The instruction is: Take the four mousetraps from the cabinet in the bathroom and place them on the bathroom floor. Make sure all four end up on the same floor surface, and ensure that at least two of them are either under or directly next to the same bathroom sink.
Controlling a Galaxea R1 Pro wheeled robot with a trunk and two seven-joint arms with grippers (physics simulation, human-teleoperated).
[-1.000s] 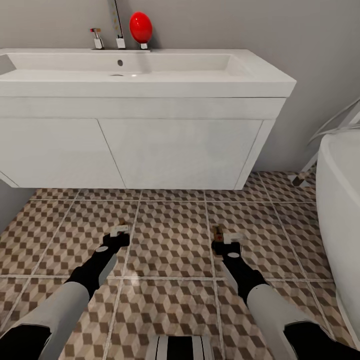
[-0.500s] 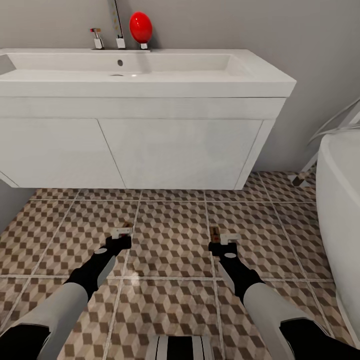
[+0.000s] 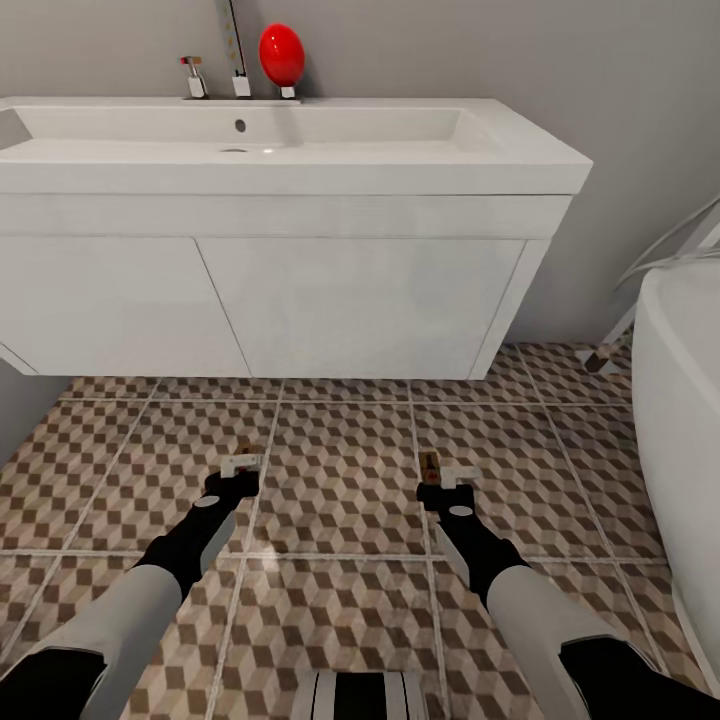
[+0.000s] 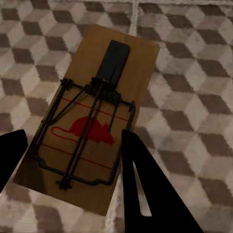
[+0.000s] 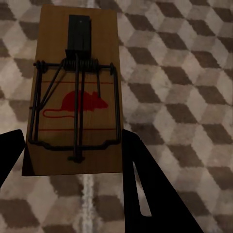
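Observation:
Two mousetraps are held in my grippers above the bathroom floor (image 3: 340, 480) in front of the sink (image 3: 300, 150). Each is a tan wooden slab with a red mouse print and a wire spring. One mousetrap (image 3: 243, 460) (image 4: 92, 121) is held askew between the fingers of my left gripper (image 3: 236, 478) (image 4: 73, 135). The other mousetrap (image 3: 432, 463) (image 5: 75, 97) is held straight between the fingers of my right gripper (image 3: 446, 487) (image 5: 73, 135). Both grippers hang low over the tiles. The cabinet is out of view.
The sink unit hangs on the wall with a gap above the tiles, and a chrome tap (image 3: 238, 55) and a red egg-shaped object (image 3: 282, 55) stand on its back edge. A white bathtub (image 3: 685, 420) bounds the right side. A grey wall edge (image 3: 15, 410) is at the left.
Both arms have barely moved. The two mousetraps stayed in the grippers.

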